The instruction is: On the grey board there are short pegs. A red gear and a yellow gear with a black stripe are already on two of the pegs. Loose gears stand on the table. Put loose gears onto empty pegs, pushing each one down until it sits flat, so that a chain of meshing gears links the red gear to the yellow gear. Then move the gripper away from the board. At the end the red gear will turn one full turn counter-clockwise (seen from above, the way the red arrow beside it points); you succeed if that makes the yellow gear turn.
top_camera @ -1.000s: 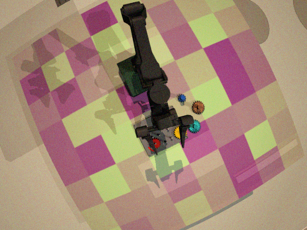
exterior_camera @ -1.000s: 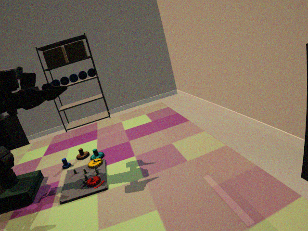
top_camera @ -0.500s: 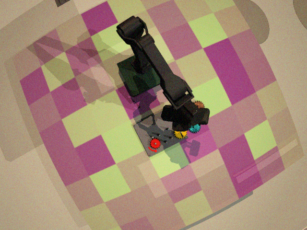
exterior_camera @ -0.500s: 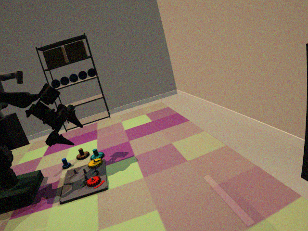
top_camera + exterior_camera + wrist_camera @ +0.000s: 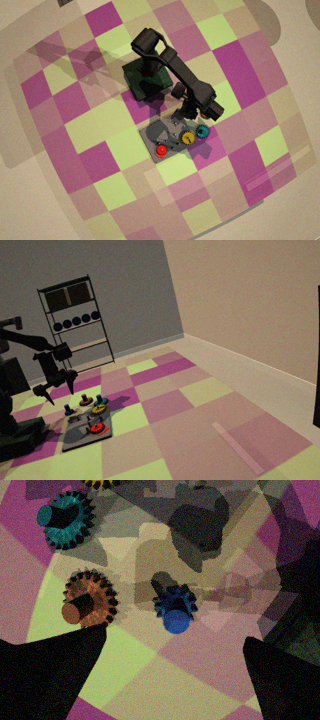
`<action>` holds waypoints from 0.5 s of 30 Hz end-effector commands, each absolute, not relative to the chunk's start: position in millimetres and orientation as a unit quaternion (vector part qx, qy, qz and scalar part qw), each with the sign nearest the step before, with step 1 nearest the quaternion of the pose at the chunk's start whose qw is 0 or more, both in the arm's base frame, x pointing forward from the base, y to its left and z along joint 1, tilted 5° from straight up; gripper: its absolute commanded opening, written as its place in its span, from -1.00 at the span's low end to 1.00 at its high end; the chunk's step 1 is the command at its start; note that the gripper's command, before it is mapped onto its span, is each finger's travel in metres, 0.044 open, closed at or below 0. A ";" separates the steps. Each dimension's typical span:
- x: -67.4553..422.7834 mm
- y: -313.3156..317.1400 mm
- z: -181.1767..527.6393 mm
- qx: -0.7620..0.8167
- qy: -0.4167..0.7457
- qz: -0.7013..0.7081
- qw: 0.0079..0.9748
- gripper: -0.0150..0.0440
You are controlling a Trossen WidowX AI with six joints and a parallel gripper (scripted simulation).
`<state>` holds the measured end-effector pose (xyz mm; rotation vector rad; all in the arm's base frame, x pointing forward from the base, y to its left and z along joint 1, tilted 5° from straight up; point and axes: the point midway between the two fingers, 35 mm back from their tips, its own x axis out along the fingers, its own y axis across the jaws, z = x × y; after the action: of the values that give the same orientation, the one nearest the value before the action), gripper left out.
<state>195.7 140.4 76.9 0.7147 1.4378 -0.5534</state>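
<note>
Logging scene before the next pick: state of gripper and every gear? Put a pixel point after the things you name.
Gripper (image 5: pixel 63 400) (image 5: pixel 176 639): open, nothing held.
Red gear (image 5: pixel 161 149) (image 5: pixel 97 428): on peg.
Yellow gear with black stripe (image 5: pixel 187 138) (image 5: pixel 98 409): on peg.
Teal gear with round handle (image 5: pixel 202 131) (image 5: pixel 100 401) (image 5: pixel 70 522): loose, off board.
Brown gear (image 5: pixel 85 401) (image 5: pixel 95 592): loose.
Blue gear (image 5: pixel 68 412) (image 5: pixel 176 605): loose.

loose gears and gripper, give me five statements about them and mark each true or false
1. The blue gear is already on a peg. False: it stands off the grey board.
2. The gripper holds the brown gear. False: its fingers are open with nothing between them.
3. The teal gear has an upright handle. True.
4. The red gear has a loose gear stacked on it. False: nothing sits on top of it.
5. Three loose gears stand off the board. True.
</note>
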 end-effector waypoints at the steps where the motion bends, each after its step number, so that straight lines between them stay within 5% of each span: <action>1: 196.2 141.7 68.6 0.318 0.637 -0.247 0.658 1.00; 15: 197.7 143.2 48.5 0.318 0.637 -0.247 0.658 1.00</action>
<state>198.5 142.8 53.7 0.7185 1.4377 -0.5564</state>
